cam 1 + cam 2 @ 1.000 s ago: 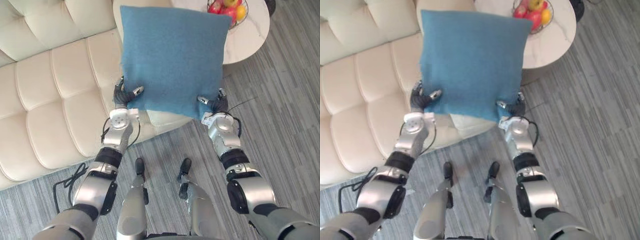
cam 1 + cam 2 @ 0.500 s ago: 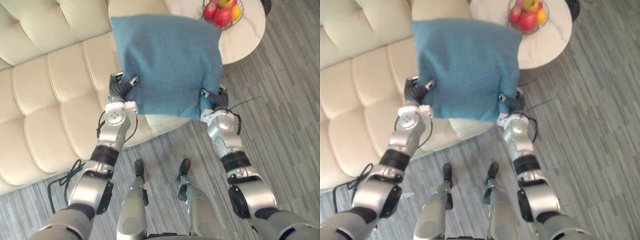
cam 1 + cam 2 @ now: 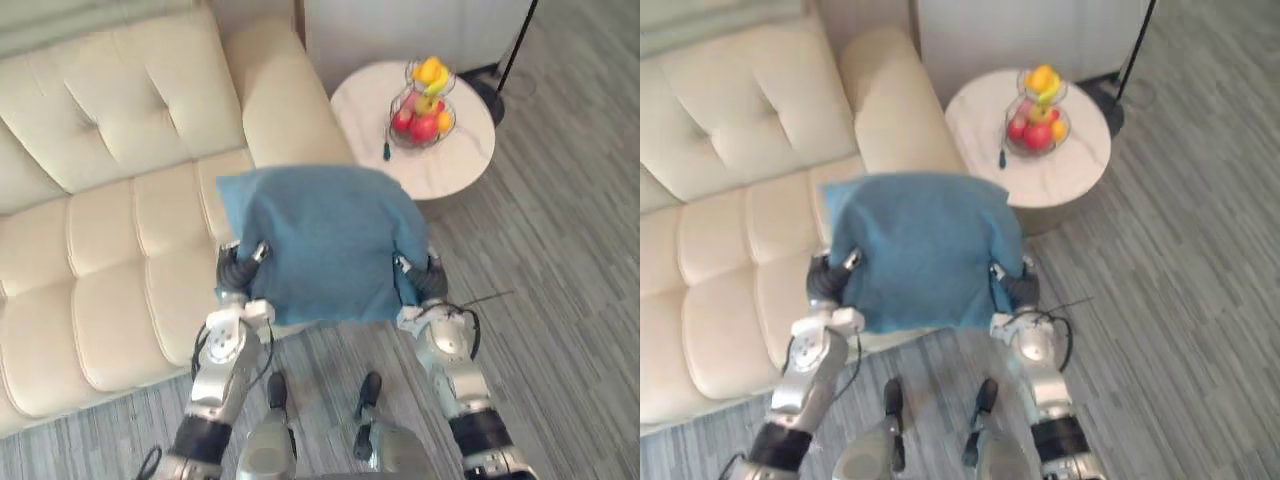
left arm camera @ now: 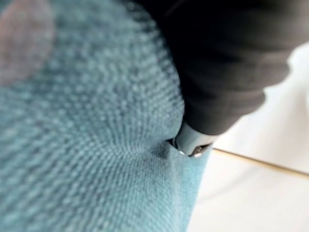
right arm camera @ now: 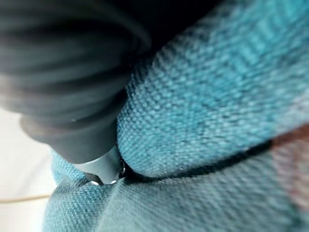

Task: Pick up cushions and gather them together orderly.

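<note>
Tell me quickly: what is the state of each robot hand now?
Left robot hand: closed on the blue cushion.
Right robot hand: closed on it too.

A cream tufted sofa (image 3: 100,220) fills the left; a round white table (image 3: 470,160) stands far right, bearing a wire fruit basket (image 3: 424,100).

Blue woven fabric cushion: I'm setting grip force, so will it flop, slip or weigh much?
Probably soft, not floppy: the blue woven fabric cushion dents where the left hand and right hand pinch its lower corners, yet holds its shape. Its coarse weave likely resists slipping. Seemingly light, since corner pinches alone hold it.
</note>
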Controlling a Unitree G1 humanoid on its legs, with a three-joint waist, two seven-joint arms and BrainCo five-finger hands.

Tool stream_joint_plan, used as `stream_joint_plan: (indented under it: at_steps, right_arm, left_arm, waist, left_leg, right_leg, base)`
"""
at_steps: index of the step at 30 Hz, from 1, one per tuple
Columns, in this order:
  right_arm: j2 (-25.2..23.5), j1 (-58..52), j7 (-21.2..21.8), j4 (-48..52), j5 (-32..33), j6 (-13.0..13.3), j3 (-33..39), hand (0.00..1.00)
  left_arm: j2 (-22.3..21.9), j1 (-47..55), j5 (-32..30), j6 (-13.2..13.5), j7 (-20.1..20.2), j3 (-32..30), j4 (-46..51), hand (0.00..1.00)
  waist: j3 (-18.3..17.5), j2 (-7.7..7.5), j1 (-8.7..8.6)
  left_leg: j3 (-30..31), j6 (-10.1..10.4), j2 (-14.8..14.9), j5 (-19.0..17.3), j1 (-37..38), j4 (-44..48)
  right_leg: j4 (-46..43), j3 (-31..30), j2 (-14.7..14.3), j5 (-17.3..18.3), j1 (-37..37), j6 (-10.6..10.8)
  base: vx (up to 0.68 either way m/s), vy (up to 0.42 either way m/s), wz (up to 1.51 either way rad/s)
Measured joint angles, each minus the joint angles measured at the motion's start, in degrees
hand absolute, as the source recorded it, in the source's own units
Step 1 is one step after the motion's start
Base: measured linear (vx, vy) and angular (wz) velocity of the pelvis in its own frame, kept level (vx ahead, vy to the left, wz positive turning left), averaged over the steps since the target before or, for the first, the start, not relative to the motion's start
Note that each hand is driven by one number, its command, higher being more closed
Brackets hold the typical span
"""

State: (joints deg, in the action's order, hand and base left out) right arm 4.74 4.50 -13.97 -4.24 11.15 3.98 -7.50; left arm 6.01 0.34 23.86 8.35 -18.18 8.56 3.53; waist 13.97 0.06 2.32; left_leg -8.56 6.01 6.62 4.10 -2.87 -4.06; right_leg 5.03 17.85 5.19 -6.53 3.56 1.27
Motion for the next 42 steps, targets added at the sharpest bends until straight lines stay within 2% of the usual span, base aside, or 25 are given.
stream_joint_plan:
  at_steps: [6, 12, 14, 17, 19, 21, 22, 23, 24, 25, 26, 27, 28, 29, 30, 31, 32, 33, 34, 35, 36, 37, 38, 39, 42]
  right_arm:
    - [-0.18, -9.35, 2.27, 6.85, 0.02, 0.09, -2.16, 1.00]
    - [-0.14, -13.87, 4.54, 8.09, -0.03, 0.14, -2.93, 1.00]
    - [0.00, -14.87, 4.59, 8.04, -0.02, 0.16, -3.53, 1.00]
    - [0.18, -14.51, 4.58, 7.54, -0.02, 0.74, -3.95, 1.00]
    - [0.99, -11.47, 4.52, 4.81, -0.09, 1.20, -4.14, 1.00]
    - [2.42, -9.31, 4.18, 2.27, -0.74, 1.21, -4.04, 1.00]
    - [3.26, -9.01, 4.04, 1.16, -1.39, 1.21, -3.81, 1.00]
    - [3.54, -9.10, 3.88, 0.64, -1.76, 1.19, -3.55, 1.00]
    - [4.35, -9.38, 3.81, 0.60, -2.33, 1.19, -3.04, 1.00]
    - [4.97, -9.43, 3.81, 0.50, -2.64, 1.20, -1.59, 1.00]
    - [4.92, -9.35, 3.69, 0.19, -2.77, 1.19, -0.61, 1.00]
    - [4.41, -9.35, 3.64, -0.36, -2.85, 1.20, 0.27, 1.00]
    - [3.91, -9.35, 3.64, -0.88, -2.94, 1.22, 0.37, 1.00]
    - [2.30, -9.36, 3.65, -1.93, -3.41, 1.22, 0.43, 1.00]
    - [1.66, -9.36, 3.65, -2.15, -3.48, 1.22, 0.45, 1.00]
    - [1.01, -9.36, 3.66, -3.22, -4.03, 1.22, 0.54, 1.00]
    - [0.98, -9.41, 3.70, -4.72, -4.52, 1.17, 0.55, 1.00]
    - [0.98, -9.38, 3.79, -6.24, -4.55, 1.15, 0.55, 1.00]
    - [0.94, -9.36, 3.83, -7.04, -4.55, 1.13, 0.52, 1.00]
    - [0.11, -9.39, 3.94, -8.43, -4.55, 1.11, 0.43, 1.00]
    - [-0.39, -9.46, 4.24, -9.10, -4.47, 1.08, 0.41, 1.00]
    - [-0.90, -9.46, 4.38, -9.36, -4.47, 1.08, 0.34, 1.00]
    - [-0.83, -9.43, 4.55, -9.45, -4.44, 1.08, 0.42, 1.00]
    - [-0.53, -9.44, 4.60, -9.45, -4.40, 1.08, 0.45, 1.00]
    - [0.90, -9.46, 4.61, -9.44, -4.30, 1.08, 0.48, 1.00]
  left_arm:
    - [-0.94, 10.76, 1.77, 0.31, 2.50, 0.03, 7.59, 1.00]
    - [-1.36, 16.88, 2.25, 0.56, 4.54, 0.03, 10.09, 1.00]
    - [-1.40, 17.89, 2.24, 0.61, 4.65, 0.03, 10.14, 1.00]
    - [-1.58, 18.34, 2.24, 0.94, 4.64, -0.05, 10.14, 1.00]
    - [-2.90, 18.23, 2.28, 1.20, 4.59, -0.65, 10.18, 1.00]
    - [-3.40, 17.70, 2.35, 1.19, 4.55, -0.29, 9.93, 1.00]
    - [-4.18, 16.96, 2.35, 1.19, 4.55, 0.31, 9.50, 1.00]
    - [-4.74, 16.51, 2.35, 1.20, 4.55, 0.69, 9.09, 1.00]
    - [-5.48, 15.76, 2.35, 1.28, 4.55, 1.51, 8.72, 1.00]
    - [-5.71, 14.84, 2.35, 1.30, 4.57, 2.80, 8.34, 1.00]
    - [-5.53, 13.52, 2.36, 1.32, 4.63, 3.79, 7.52, 1.00]
    - [-4.55, 11.96, 2.36, 1.48, 4.64, 4.72, 6.87, 1.00]
    - [-3.93, 11.71, 2.36, 1.64, 4.67, 4.79, 6.83, 1.00]
    - [-2.68, 11.61, 2.36, 2.35, 4.70, 4.79, 6.81, 1.00]
    - [-2.36, 11.62, 2.37, 2.63, 4.70, 4.78, 6.66, 1.00]
    - [-2.34, 11.62, 2.43, 2.76, 4.77, 4.78, 5.68, 1.00]
    - [-2.38, 11.64, 2.40, 2.65, 4.98, 4.80, 4.33, 1.00]
    - [-2.31, 11.64, 2.28, 2.46, 5.08, 4.82, 3.01, 1.00]
    - [-2.27, 11.67, 2.26, 2.34, 5.08, 4.81, 2.36, 1.00]
    - [-1.55, 11.73, 2.25, 2.21, 5.08, 4.65, 1.90, 1.00]
    - [-0.45, 11.66, 2.16, 2.20, 5.09, 4.56, 1.83, 1.00]
    - [-0.04, 11.71, 2.17, 2.15, 5.09, 4.57, 1.80, 1.00]
    - [0.34, 11.70, 2.17, 2.04, 5.16, 4.57, 1.80, 1.00]
    - [0.42, 11.71, 2.17, 1.88, 5.61, 4.59, 1.59, 1.00]
    - [0.41, 11.71, 2.14, 0.87, 6.33, 5.01, 1.33, 1.00]
  waist:
    - [-4.73, 0.72, 0.15]
    - [-7.82, 1.07, 0.46]
    - [-7.95, 1.37, 0.57]
    - [-7.99, 1.94, 0.89]
    - [-8.37, 2.65, 1.40]
    - [-8.42, 2.56, 0.84]
    - [-8.42, 2.56, 0.74]
    - [-8.57, 2.79, 0.41]
    - [-9.18, 3.65, -0.60]
    - [-10.48, 5.66, -1.78]
    - [-10.85, 6.09, -2.25]
    - [-10.91, 4.88, -2.41]
    - [-11.25, 4.11, -2.44]
    - [-11.57, 2.40, -2.29]
    - [-11.44, 2.04, -2.23]
    - [-11.33, 1.74, -2.24]
    - [-11.10, 1.43, -2.09]
    - [-10.74, 1.17, -2.01]
    - [-10.44, 1.69, -1.98]
    - [-9.40, 1.42, -2.17]
    - [-8.15, 1.03, -2.56]
    - [-7.70, 1.11, -2.72]
    - [-7.38, 0.40, -3.12]
    - [-7.19, 0.24, -3.69]
    - [-7.25, 0.11, -5.50]
  left_leg:
    - [-0.40, 0.02, 0.09, -0.92, 2.23, 0.22]
    - [-0.15, -0.01, 0.08, -1.60, 4.19, 0.33]
    - [0.58, -0.21, 0.05, -2.13, 4.39, 0.67]
    - [3.04, 0.46, 0.75, -4.17, -1.44, 8.46]
    - [2.94, -0.67, 1.95, -6.19, -5.66, 10.75]
    - [-6.31, -4.79, 4.58, -8.63, -6.87, 14.27]
    - [-11.63, -6.12, 6.19, -9.56, -6.99, 17.75]
    - [-15.20, -6.16, 7.35, -9.66, -6.62, 19.59]
    - [-20.40, -6.18, 9.53, -9.63, -6.27, 21.22]
    - [-23.54, -4.39, 11.23, -8.80, -6.13, 20.15]
    - [-23.84, -1.28, 10.43, -7.51, -6.11, 19.55]
    - [-22.54, -2.04, 6.81, -7.09, -5.93, 17.18]
    - [-22.06, -2.18, 5.24, -6.98, -5.94, 16.04]
    - [-21.20, -2.56, 2.47, -7.19, -5.90, 14.90]
    - [-20.73, -3.05, 1.68, -7.50, -5.90, 15.03]
    - [-20.11, -3.89, 0.30, -8.05, -5.69, 15.36]
    - [-19.61, -4.71, -0.99, -8.58, -4.89, 15.27]
    - [-19.21, -5.47, -1.80, -9.08, -4.15, 15.20]
    - [-19.08, -5.94, -2.29, -9.38, -3.27, 14.98]
    - [-18.57, -6.31, -2.21, -9.93, -1.81, 14.54]
    - [-17.61, -6.56, -2.23, -10.06, -0.79, 13.42]
    - [-17.39, -6.57, -2.33, -10.06, -0.46, 12.64]
    - [-16.95, -6.65, -2.66, -10.01, 0.18, 11.15]
    - [-16.30, -6.78, -3.57, -9.92, 0.52, 9.51]
    - [-14.91, -6.31, -6.29, -9.64, 1.75, 8.32]
  right_leg:
    - [0.01, -0.50, -0.08, 0.49, -1.98, 0.23]
    - [0.02, -0.39, -0.05, 0.94, -4.26, 0.56]
    - [0.02, 0.35, 0.04, 1.78, -5.50, 1.25]
    - [-1.84, 3.25, 0.18, 2.24, -4.46, 0.42]
    - [-5.43, 5.60, 0.95, 3.21, -0.91, -0.44]
    - [-5.83, 9.11, 3.51, 3.09, -0.76, -0.58]
    - [-6.43, 10.68, 5.22, 3.07, -1.17, -0.53]
    - [-6.77, 12.07, 6.20, 3.05, -1.66, -0.33]
    - [-6.97, 14.92, 7.25, 2.88, -2.43, 0.63]
    - [-7.40, 17.70, 7.72, 2.83, -2.98, 2.06]
    - [-8.07, 19.24, 9.22, 2.67, -3.39, 3.08]
    - [-8.76, 19.94, 11.72, 2.46, -3.56, 3.74]
    - [-8.85, 20.29, 12.87, 2.45, -3.61, 3.76]
    - [-10.19, 21.41, 15.56, 2.50, -3.64, 3.69]
    - [-11.64, 21.84, 16.68, 2.49, -3.59, 3.69]
    - [-16.38, 22.52, 19.50, 2.40, -2.93, 3.51]
    - [-22.79, 21.96, 22.84, 1.96, -1.28, 2.63]
    - [-28.64, 20.01, 25.15, 0.52, 0.80, -0.91]
    - [-32.30, 17.54, 26.00, -0.75, 2.71, -3.44]
    - [-38.95, 10.76, 25.16, 0.78, 6.19, -4.05]
    - [-43.39, 5.18, 20.58, 7.55, 8.86, -0.69]
    - [-43.98, 3.85, 18.15, 9.77, 9.75, -0.02]
    - [-43.30, 3.13, 14.39, 12.29, 10.68, 0.44]
    - [-40.93, 3.95, 10.57, 14.11, 11.75, 0.51]
    - [-29.55, 2.66, 3.91, 14.16, 12.23, -0.35]
  base:
    - [0.01, 0.007, -0.03]
    - [0.00, 0.000, 0.01]
    - [-0.02, -0.003, 0.23]
    - [-0.05, 0.004, 0.51]
    - [-0.07, 0.017, 0.45]
    - [-0.01, 0.090, 0.73]
    - [0.01, 0.157, 0.78]
    - [0.00, 0.209, 0.95]
    - [0.01, 0.260, 1.16]
    - [0.00, 0.291, 1.33]
    - [0.00, 0.348, 1.23]
    - [-0.01, 0.291, 0.92]
    - [0.00, 0.404, 0.82]
    - [0.01, 0.309, 0.54]
    - [0.04, 0.336, 0.59]
    - [0.05, 0.260, 0.46]
    - [0.07, 0.308, 0.44]
    - [0.06, 0.268, 0.24]
    - [0.06, 0.241, 0.10]
    - [0.04, 0.158, 0.13]
    - [0.03, 0.109, 0.17]
    - [0.03, 0.035, 0.26]
    - [0.07, 0.064, 0.31]
    - [0.10, 0.066, 0.35]
    - [0.18, 0.032, 0.42]
